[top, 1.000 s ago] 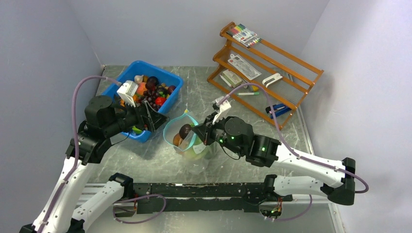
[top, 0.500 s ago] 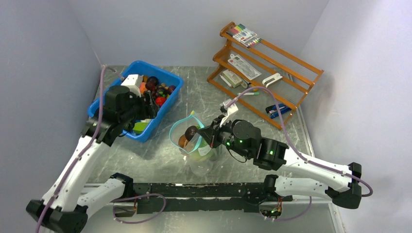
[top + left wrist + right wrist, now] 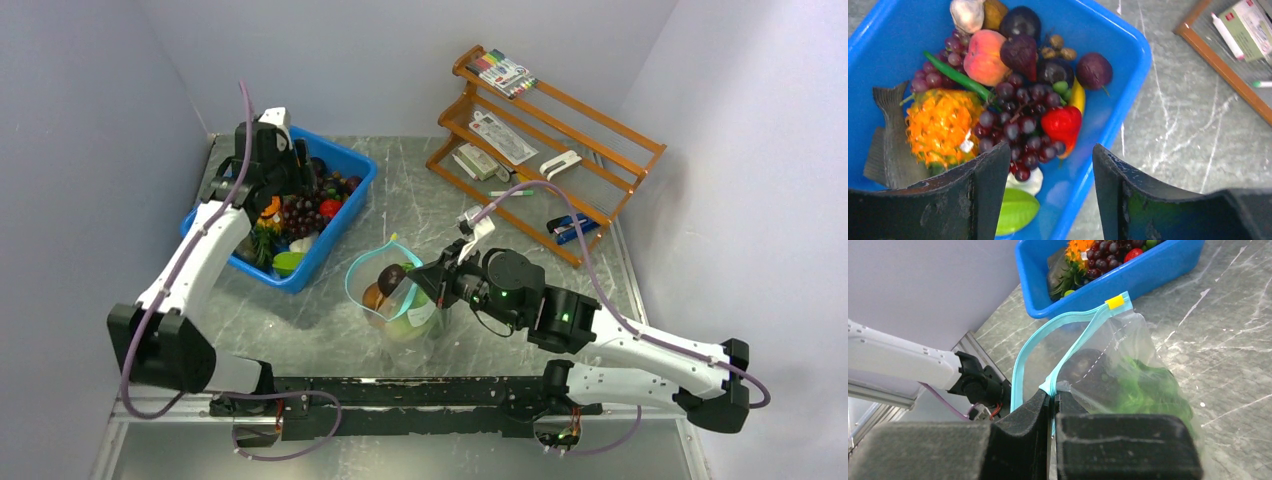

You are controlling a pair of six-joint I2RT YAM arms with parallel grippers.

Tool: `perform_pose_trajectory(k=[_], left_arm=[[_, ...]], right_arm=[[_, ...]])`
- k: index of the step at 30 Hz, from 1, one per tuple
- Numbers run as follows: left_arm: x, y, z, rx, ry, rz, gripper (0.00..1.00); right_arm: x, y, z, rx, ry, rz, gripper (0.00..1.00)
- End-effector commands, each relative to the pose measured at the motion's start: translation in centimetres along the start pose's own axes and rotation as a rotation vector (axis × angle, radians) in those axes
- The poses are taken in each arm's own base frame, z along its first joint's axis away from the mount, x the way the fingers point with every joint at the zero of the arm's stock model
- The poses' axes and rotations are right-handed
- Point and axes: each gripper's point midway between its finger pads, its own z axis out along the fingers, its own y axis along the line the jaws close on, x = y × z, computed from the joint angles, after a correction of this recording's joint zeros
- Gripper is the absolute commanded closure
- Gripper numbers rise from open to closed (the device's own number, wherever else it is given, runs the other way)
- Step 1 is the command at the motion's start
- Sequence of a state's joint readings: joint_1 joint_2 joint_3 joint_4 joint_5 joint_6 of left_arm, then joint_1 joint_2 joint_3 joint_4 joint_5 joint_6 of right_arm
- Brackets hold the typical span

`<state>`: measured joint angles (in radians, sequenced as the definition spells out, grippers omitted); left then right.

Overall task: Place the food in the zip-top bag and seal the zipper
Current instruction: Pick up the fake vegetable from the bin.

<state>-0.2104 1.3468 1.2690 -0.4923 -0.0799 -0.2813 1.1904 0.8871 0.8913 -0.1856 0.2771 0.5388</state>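
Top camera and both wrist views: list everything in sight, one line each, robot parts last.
table: one, grey marbled, under everything
bin: one, blue, far left
grapes: many, purple, middle of the bin
peach: one, orange-pink, in the bin
spiky fruit: one, orange, in the bin
fish: one, grey, bin's edge
bag: one, clear, table centre, mouth open
zipper: one, teal with yellow tip, bag's mouth
round fruit: one, brown, inside the bag
lettuce: one, green, inside the bag
rack: one, orange, far right
markers: one pack, mixed colours, rack's top shelf
left claw: one, black, open above the bin
right claw: one, black, pinching the zipper
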Motion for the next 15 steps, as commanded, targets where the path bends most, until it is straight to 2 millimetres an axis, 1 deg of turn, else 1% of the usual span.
perform_pose_trajectory(k=[1,4,7,9,12,15], left_arm=[[-3.5,0.6,2.6,0.023,-0.077,0.008,0.39],[-4.1,1.1,4.7,0.04,-0.07,0.005,0.37],[-4.4,1.5,6.9,0.046,-0.059,-0.002,0.37],[-4.3,1.8,8.6,0.05,-0.037,-0.003,0.38],[-4.0,1.5,10.4,0.07,-0.007,0.016,0.38],[-3.2,1.8,12.0,0.062,0.025,0.025,0.38]], right_arm=[[-1.5,0.7,-0.3,-0.033,-0.059,0.013,1.0],[-1.4,0.5,-0.2,-0.025,-0.055,0.01,1.0],[-1.4,0.4,-0.2,-0.018,-0.059,0.006,1.0],[-1.5,0.3,-0.1,-0.014,-0.059,0.0,1.0],[-1.4,0.3,0.2,-0.009,-0.05,-0.003,1.0],[-1.1,0.3,0.4,-0.009,-0.045,0.001,1.0]])
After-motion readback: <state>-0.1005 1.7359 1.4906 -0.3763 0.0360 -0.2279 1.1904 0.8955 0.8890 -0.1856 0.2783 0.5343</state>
